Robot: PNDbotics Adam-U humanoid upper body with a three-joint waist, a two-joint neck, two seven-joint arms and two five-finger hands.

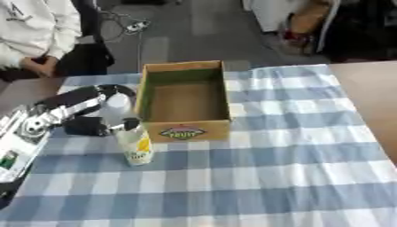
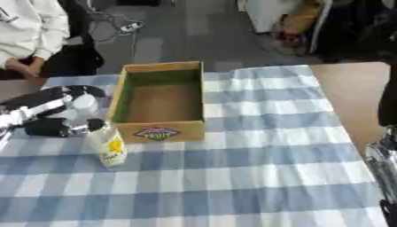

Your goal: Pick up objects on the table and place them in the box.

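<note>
An open cardboard box [image 1: 184,99] is seen on the checked worktop [image 1: 294,146], with nothing visible inside, so the task is judged barely begun. A pale bottle [image 1: 135,144] stands upright just beside the box's near-left corner. The left hand [image 1: 89,125] is stretched in from the left at the bottle's neck; its grip cannot be told. The right arm is partly shown at the right edge of the right eye view.

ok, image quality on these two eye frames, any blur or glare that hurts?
Left eye view: soft overall; the label on the bottle is unreadable, and the left hand beside it is smeared. Even light, no harsh glare, box interior in mild shadow. Right eye view: same softness; right arm edge blurred at the frame side.
</note>
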